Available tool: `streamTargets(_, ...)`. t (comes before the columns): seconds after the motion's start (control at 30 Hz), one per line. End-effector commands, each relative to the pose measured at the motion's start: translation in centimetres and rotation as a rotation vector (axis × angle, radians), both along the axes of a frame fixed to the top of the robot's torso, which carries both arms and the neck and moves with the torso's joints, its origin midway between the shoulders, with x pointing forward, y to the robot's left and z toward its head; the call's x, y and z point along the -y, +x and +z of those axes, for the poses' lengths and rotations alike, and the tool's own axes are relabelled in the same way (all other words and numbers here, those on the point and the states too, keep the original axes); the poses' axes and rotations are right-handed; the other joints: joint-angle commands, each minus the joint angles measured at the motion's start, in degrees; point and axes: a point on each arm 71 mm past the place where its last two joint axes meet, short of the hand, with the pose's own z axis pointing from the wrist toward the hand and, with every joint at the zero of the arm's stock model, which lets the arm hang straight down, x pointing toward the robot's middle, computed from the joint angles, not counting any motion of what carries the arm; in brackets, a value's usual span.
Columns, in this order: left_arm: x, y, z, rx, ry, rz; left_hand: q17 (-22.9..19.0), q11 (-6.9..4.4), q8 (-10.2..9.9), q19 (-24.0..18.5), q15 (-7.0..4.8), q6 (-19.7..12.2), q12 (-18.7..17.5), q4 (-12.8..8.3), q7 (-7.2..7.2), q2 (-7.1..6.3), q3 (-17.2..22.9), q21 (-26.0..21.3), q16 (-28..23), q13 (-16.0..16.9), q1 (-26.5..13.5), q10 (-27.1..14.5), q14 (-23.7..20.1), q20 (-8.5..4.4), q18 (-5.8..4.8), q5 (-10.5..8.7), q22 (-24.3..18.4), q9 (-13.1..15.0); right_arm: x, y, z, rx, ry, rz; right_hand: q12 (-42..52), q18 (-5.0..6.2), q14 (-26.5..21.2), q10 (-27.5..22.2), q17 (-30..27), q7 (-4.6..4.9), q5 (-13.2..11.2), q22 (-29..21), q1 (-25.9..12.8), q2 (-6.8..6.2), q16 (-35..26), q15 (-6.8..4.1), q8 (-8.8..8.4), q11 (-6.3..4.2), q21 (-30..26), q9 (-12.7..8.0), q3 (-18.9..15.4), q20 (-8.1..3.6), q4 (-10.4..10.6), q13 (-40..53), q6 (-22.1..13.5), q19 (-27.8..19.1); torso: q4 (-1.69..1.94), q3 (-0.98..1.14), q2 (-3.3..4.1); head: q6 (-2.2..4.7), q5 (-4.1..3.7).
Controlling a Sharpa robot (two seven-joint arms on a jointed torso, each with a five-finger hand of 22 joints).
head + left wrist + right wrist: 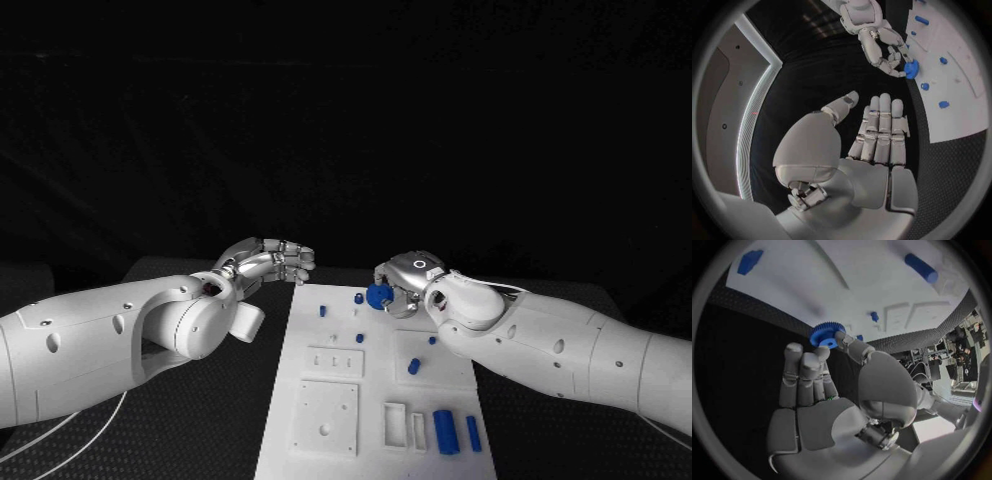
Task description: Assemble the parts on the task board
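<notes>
Blue and toothed round its rim, a small gear (826, 334) is being pinched between the thumb and fingertips of the right hand (410, 279), and is being held just above the far end of the task board (339, 400), about midway across as seen from the head view. In the left wrist view the same gear (910, 69) is being shown at the tips of the right hand (886, 50), close over the white plate's edge (967, 120); whether it is touching the board cannot be told.

The task board is being shown as a long white plate lying in the middle of the black table (216, 420). Several small blue parts are being carried on it: a small peg (323, 311) near the far left, a short piece (414, 366) toward the middle, and 2 longer blue bars (446, 431) lying side by side near the close right corner. Rectangular recesses (325, 415) are being shown in the plate's near half.

The left hand (268, 262) is being held beside the board's far left corner, clear of the plate, with nothing in it. In its own wrist view its fingers (879, 130) are being held straight and close together, with the thumb set apart.
</notes>
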Motion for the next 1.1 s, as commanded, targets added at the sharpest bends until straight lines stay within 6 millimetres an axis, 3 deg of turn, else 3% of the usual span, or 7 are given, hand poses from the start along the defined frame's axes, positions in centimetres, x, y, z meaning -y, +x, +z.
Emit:
streamTargets(0.03,0.3,0.0,0.1,0.01,0.0,-0.008,0.1,0.16,-0.3,-0.3,0.1,0.1,-0.2,-0.3,0.05,0.22,0.0,0.3,-0.3,0.1,-0.5,-0.1,0.2,0.03,1.07,0.14,0.9,0.1,-0.8,-0.1,0.3,0.044,-0.017,0.002,0.0,0.46,0.5,0.6,0.1,1.12,0.0,0.7,0.2,-0.3,-0.1,-0.05,-0.16,0.01,0.4,0.1,0.2,-0.09,0.1,-0.1,7.5,0.5,0.08,-0.09,0.03,-0.36,0.0)
streamTargets(0.2,0.4,0.0,0.1,0.009,-0.001,-0.01,0.1,0.17,-0.3,-0.3,0.1,0.0,-0.2,-0.3,0.05,0.21,0.0,0.3,-0.3,0.1,-0.5,-0.1,0.2,0.03,1.07,0.14,0.9,0.1,-2.3,-0.3,0.1,0.046,-0.017,0.02,0.0,0.46,0.6,0.7,0.1,1.13,0.0,0.7,0.2,-0.4,-0.1,-0.05,-0.18,0.01,0.4,0.1,0.3,-0.08,0.2,-0.1,7.5,0.6,0.24,-0.11,0.11,-0.04,-0.07)
streamTargets(0.47,0.6,0.1,0.1,0.009,0.001,-0.011,0.1,0.17,-0.3,-0.3,0.1,0.0,-0.3,-0.3,0.06,0.21,0.0,0.4,-0.3,0.1,-0.5,-0.1,0.2,0.03,1.07,0.13,0.9,0.1,-3.3,-0.4,-0.4,0.035,-0.023,0.03,0.0,0.46,0.6,0.7,0.2,1.14,0.0,0.7,0.2,-0.47,-0.1,-0.04,-0.23,0.02,0.4,0.1,0.4,-0.07,0.3,-0.1,7.5,0.6,0.44,-0.15,0.18,-0.34,0.19)
streamTargets(0.57,0.8,0.1,0.1,0.01,0.0,-0.015,0.1,0.17,-0.4,-0.3,0.1,0.0,-0.3,-0.3,0.06,0.21,0.1,0.4,-0.3,0.1,-0.5,-0.1,0.2,0.03,1.07,0.13,0.9,0.2,-3.8,-0.5,-0.6,0.028,-0.024,0.038,0.0,0.46,0.6,0.7,0.2,1.14,0.0,0.7,0.3,-0.43,-0.1,-0.04,-0.26,0.02,0.4,0.1,0.5,-0.07,0.3,-0.1,7.5,0.7,0.76,-0.31,0.29,-0.38,0.31)
streamTargets(0.67,0.9,0.1,0.1,0.01,-0.001,-0.019,0.1,0.17,-0.4,-0.3,0.1,0.0,-0.3,-0.3,0.05,0.2,0.1,0.4,-0.3,0.1,-0.5,-0.1,0.2,0.02,1.07,0.13,0.9,0.2,-4.2,-0.7,-1.0,0.018,-0.027,0.043,0.0,0.46,0.6,0.7,0.2,1.15,0.0,0.7,0.3,-0.42,-0.1,-0.04,-0.28,0.03,0.4,0.1,0.5,-0.06,0.3,-0.1,7.4,0.7,0.71,-0.25,0.28,-0.45,0.51)
streamTargets(0.8,1.0,0.1,0.1,0.011,-0.002,-0.022,0.1,0.17,-0.4,-0.3,0.1,0.0,-0.3,-0.4,0.05,0.21,0.1,0.4,-0.3,0.1,-0.5,-0.1,0.3,0.02,1.07,0.13,0.9,0.2,-4.1,-0.7,-1.3,0.009,-0.035,0.039,0.0,0.46,0.6,0.8,0.2,1.15,0.0,0.7,0.3,-0.42,-0.1,-0.04,-0.29,0.03,0.4,0.1,0.5,-0.06,0.3,-0.1,7.4,0.7,0.9,-0.36,0.3,-0.45,0.32)
streamTargets(1.1,1.1,0.1,0.2,0.013,-0.003,-0.024,0.2,0.21,-0.4,-0.3,0.13,0.0,-0.3,-0.1,0.08,0.19,-0.1,0.4,-0.4,0.2,-1.2,-0.1,0.3,0.06,1.03,0.07,0.9,0.3,-4.0,-0.8,-2.2,-0.01,-0.037,0.037,-0.1,0.46,0.7,0.7,0.2,1.21,0.0,0.7,0.2,-0.59,-0.2,0.0,-0.43,0.08,0.4,0.0,0.5,-0.02,0.4,-0.2,7.3,0.7,0.63,-0.32,0.26,-0.57,1.05)
